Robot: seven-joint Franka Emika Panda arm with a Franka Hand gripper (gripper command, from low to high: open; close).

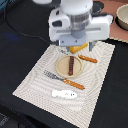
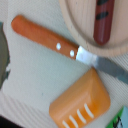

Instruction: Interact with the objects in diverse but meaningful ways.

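My gripper (image 1: pixel 71 46) hangs low over the far end of a striped placemat (image 1: pixel 35 80), just beside a golden scored bread loaf (image 1: pixel 78 48) (image 2: pixel 82 102). Its fingers show under the white wrist, and they stand wide open. A thin red-brown sausage (image 1: pixel 71 65) (image 2: pixel 102 22) lies on a round wooden plate (image 1: pixel 61 66) (image 2: pixel 80 37) at the mat's middle. An orange-handled knife (image 1: pixel 87 59) (image 2: pixel 47 39) lies between the loaf and the plate. Near the mat's front edge lies a small white speckled piece (image 1: pixel 65 93).
A fork with an orange handle (image 1: pixel 64 80) lies on the mat in front of the plate. A pale bowl (image 1: pixel 122 17) stands at the far corner on the exterior view's right. The tabletop around the mat is black.
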